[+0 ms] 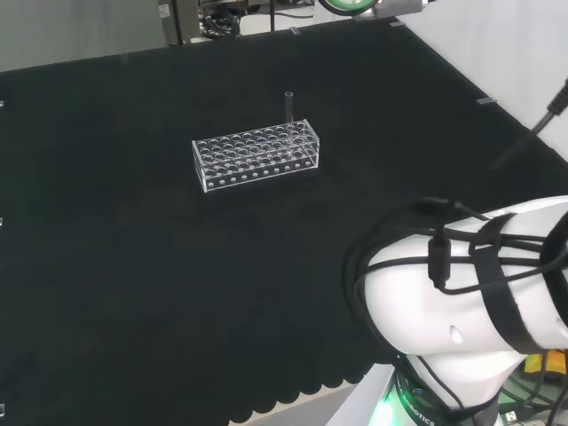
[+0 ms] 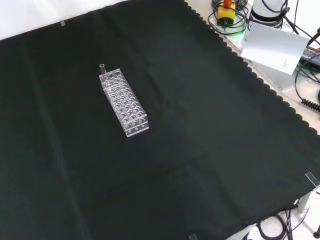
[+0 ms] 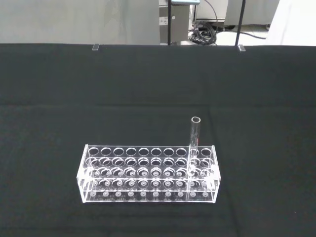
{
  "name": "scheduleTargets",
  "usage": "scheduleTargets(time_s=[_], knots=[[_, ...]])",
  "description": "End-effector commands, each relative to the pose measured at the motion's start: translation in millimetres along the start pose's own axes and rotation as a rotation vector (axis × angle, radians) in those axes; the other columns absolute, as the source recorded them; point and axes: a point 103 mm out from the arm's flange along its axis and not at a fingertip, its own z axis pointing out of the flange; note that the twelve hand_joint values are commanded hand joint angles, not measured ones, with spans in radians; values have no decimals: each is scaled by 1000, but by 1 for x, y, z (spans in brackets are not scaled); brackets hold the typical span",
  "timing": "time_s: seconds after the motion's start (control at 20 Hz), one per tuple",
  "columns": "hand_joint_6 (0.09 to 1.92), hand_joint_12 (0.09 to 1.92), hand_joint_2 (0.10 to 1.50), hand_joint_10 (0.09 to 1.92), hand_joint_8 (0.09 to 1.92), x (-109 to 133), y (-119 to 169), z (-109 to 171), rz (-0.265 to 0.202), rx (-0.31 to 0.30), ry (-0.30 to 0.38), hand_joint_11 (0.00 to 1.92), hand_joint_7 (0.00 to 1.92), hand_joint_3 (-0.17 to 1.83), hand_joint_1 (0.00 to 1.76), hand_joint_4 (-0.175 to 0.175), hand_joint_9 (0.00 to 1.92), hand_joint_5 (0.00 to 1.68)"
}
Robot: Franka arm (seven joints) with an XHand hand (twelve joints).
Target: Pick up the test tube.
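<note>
A clear test tube (image 1: 288, 103) stands upright in a clear plastic rack (image 1: 256, 156) on the black cloth. It sits in a far-row hole near the rack's right end in the head view. In the front view the test tube (image 2: 102, 69) rises from the far end of the rack (image 2: 124, 102). The wrist view looks at the rack (image 3: 148, 174) from some way off, with the test tube (image 3: 195, 136) sticking up well above its top plate. The other holes look empty.
The arm's white links (image 1: 479, 293) with black cables stand at the head view's lower right. A white card (image 2: 274, 46) and cables lie off the cloth's scalloped edge at the front view's upper right. Black cloth (image 2: 200, 150) spreads wide around the rack.
</note>
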Motion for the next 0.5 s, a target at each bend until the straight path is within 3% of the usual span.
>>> scheduleTargets(time_s=[0.05, 0.5], knots=[[87, 859, 830, 87, 87, 0, 27, 9, -32, 59, -3, 0, 12, 389, 573, -11, 16, 0], [87, 909, 848, 147, 87, -4, 78, 33, -44, 142, -16, 0, 22, 345, 578, -12, 9, 0]])
